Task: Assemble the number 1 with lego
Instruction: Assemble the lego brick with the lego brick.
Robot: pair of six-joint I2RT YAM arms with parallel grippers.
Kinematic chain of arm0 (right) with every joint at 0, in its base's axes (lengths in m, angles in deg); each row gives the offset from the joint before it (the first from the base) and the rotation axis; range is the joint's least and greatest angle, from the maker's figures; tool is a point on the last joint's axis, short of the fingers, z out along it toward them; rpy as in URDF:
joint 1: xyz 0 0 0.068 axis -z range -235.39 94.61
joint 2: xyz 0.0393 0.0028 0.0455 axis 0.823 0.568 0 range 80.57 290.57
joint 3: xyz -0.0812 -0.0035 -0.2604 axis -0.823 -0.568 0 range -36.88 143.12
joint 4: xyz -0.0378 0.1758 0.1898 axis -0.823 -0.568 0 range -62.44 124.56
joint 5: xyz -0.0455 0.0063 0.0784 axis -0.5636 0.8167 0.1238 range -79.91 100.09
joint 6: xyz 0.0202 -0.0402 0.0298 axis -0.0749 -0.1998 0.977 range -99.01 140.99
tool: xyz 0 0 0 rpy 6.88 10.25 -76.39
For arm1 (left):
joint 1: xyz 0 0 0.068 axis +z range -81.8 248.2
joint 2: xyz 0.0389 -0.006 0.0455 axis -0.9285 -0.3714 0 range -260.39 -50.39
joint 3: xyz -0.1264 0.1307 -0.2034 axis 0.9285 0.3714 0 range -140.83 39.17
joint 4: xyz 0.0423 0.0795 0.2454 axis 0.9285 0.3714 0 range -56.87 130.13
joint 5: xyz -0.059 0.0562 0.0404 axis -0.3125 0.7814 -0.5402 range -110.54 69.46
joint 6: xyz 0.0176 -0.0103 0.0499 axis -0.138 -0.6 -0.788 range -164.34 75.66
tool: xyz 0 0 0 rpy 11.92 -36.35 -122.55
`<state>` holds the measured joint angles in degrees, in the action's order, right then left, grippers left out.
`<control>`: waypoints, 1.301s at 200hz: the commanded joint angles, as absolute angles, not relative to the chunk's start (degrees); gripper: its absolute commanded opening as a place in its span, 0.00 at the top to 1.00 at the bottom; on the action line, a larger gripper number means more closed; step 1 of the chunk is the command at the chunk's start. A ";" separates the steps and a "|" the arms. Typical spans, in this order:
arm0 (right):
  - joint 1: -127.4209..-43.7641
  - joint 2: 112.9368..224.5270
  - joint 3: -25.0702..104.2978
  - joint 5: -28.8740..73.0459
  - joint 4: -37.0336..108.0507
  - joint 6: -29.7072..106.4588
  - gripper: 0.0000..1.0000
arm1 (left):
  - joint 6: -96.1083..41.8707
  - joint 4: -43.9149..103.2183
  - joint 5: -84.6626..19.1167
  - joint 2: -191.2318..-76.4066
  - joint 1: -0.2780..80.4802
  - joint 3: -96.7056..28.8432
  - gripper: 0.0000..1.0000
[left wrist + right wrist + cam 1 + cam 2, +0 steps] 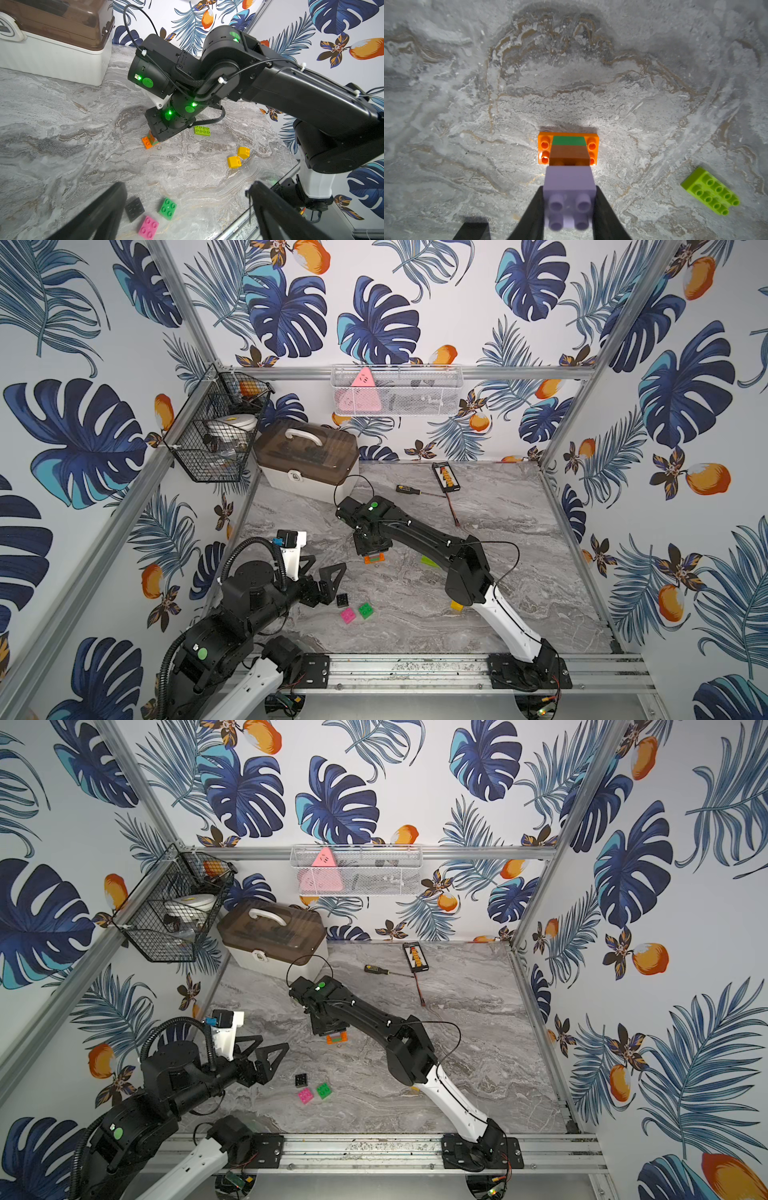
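Our right pincer (569, 197) is pinching a lilac brick (569, 180) by its side walls, one black finger on each side, with the brick's studs turned toward the wrist camera. The lilac brick sits directly over a small stack. In that stack a brown brick (569, 154) rests on a green brick (569, 140), which rests on a long orange brick (544, 148) lying flat on the marble counter (519, 572). We see a dark slit with brown studs in it between lilac and brown, so the two are not pressed fully home. Whether they touch we cannot tell.

In both top views the stack lies near the middle of the frame, mostly hidden under the right arm (424, 533), with the orange brick and a bit of the green one peeking out. A lime brick (428, 560) lies just to its right, half under that arm.

Our left pincer (329, 563) hangs left of centre, spread wide with nothing between its fingers. Just below it in the frame we find three square bricks close together: a black brick (342, 600), a pink brick (347, 615) and a loose green brick (365, 610). Two yellow bricks (234, 162) lie near each other on the counter.
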<state>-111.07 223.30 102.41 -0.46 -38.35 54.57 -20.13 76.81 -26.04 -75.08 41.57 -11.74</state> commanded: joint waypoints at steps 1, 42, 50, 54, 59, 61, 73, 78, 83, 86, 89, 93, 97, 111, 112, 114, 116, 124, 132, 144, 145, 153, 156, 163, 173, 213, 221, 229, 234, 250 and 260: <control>-110.81 223.30 103.00 0.06 -38.65 52.60 0.74 | -20.15 75.96 -25.55 -75.13 41.66 -11.63 0.01; -110.41 224.33 103.52 1.15 -38.79 51.14 0.74 | -20.07 75.97 -25.47 -75.16 41.72 -11.63 0.01; -110.32 224.56 103.69 1.31 -38.89 51.14 0.74 | -20.08 75.98 -25.47 -75.17 41.66 -11.62 0.01; -110.19 224.66 103.74 1.32 -38.92 51.06 0.74 | -20.13 75.94 -25.47 -75.17 41.66 -11.63 0.01; -110.15 224.76 103.82 1.42 -38.91 51.17 0.74 | -20.16 75.94 -25.51 -75.18 41.66 -11.63 0.01; -110.15 224.90 103.81 1.44 -38.92 51.28 0.74 | -20.10 75.94 -25.48 -75.22 41.70 -11.63 0.01; -109.98 225.10 103.86 1.94 -38.86 51.24 0.74 | -20.09 75.96 -25.47 -75.18 41.67 -11.63 0.01; -110.02 225.17 103.99 2.14 -38.82 51.26 0.74 | -20.05 75.99 -25.38 -75.18 41.66 -11.64 0.01; -109.95 225.35 103.96 2.31 -38.72 51.14 0.74 | -20.01 75.99 -25.38 -75.11 41.69 -11.63 0.01; -109.89 225.44 104.05 2.35 -38.66 51.05 0.74 | -20.01 75.94 -25.38 -75.10 41.66 -11.63 0.01; -109.88 225.61 104.17 2.41 -38.80 50.99 0.74 | -19.99 75.94 -25.38 -75.09 41.71 -11.61 0.01; -109.88 225.71 104.47 2.38 -38.95 50.91 0.74 | -20.02 75.98 -25.38 -75.09 41.70 -11.65 0.01; -109.80 225.94 104.74 2.35 -39.14 50.89 0.73 | -19.99 75.94 -25.38 -75.09 41.66 -11.58 0.01; -109.63 226.79 105.52 2.63 -39.69 50.25 0.73 | -20.00 75.94 -25.39 -75.15 41.67 -11.65 0.01; -109.62 226.80 105.64 2.62 -39.74 50.25 0.73 | -20.00 75.94 -25.38 -75.12 41.66 -11.68 0.01; -109.66 226.88 105.72 2.66 -39.83 50.13 0.73 | -19.99 75.94 -25.38 -75.16 41.66 -11.64 0.01; -109.63 227.07 105.93 2.68 -39.94 50.01 0.73 | -19.99 75.96 -25.38 -75.17 41.70 -11.63 0.01; -109.62 227.41 106.26 2.71 -40.04 49.53 0.73 | -20.03 75.98 -25.42 -75.17 41.67 -11.63 0.01; -109.63 227.88 106.66 2.74 -40.30 49.10 0.73 | -20.04 75.94 -25.38 -75.15 41.72 -11.63 0.01; -109.62 228.29 107.34 2.68 -40.58 48.45 0.73 | -20.00 76.00 -25.38 -75.17 41.66 -11.67 0.01; -109.62 228.39 107.39 2.65 -40.63 48.43 0.73 | -20.00 76.01 -25.38 -75.17 41.66 -11.65 0.01; -109.62 228.66 107.60 2.57 -40.76 48.21 0.73 | -20.00 75.96 -25.29 -75.17 41.66 -11.63 0.01; -109.62 228.66 107.65 2.53 -40.84 48.18 0.73 | -20.02 75.94 -25.33 -75.17 41.68 -11.64 0.01; -109.62 228.91 107.78 2.29 -40.94 48.09 0.73 | -20.03 75.94 -25.29 -75.11 41.67 -11.63 0.01; -109.62 229.07 107.71 2.26 -40.79 47.81 0.73 | -19.99 75.98 -25.29 -75.17 41.67 -11.63 0.01; -109.71 229.99 108.75 1.68 -42.61 48.07 0.73 | -20.08 75.89 -25.42 -75.26 41.76 -11.54 0.01; -109.71 229.94 108.68 1.31 -43.43 49.27 0.72 | -20.17 75.89 -25.54 -75.38 41.80 -11.65 0.01; -109.61 229.53 108.47 0.91 -44.22 51.12 0.72 | -20.14 75.86 -25.55 -75.43 41.76 -11.63 0.01; -109.62 229.02 107.99 0.92 -44.37 52.02 0.72 | -20.10 75.90 -25.55 -75.44 41.83 -11.58 0.01; -109.62 226.44 104.49 1.51 -43.23 55.04 0.71 | -20.12 75.74 -25.81 -75.49 42.01 -11.54 0.01; -109.62 225.02 102.52 2.06 -42.71 56.61 0.71 | -20.20 75.69 -25.99 -75.53 42.11 -11.54 0.01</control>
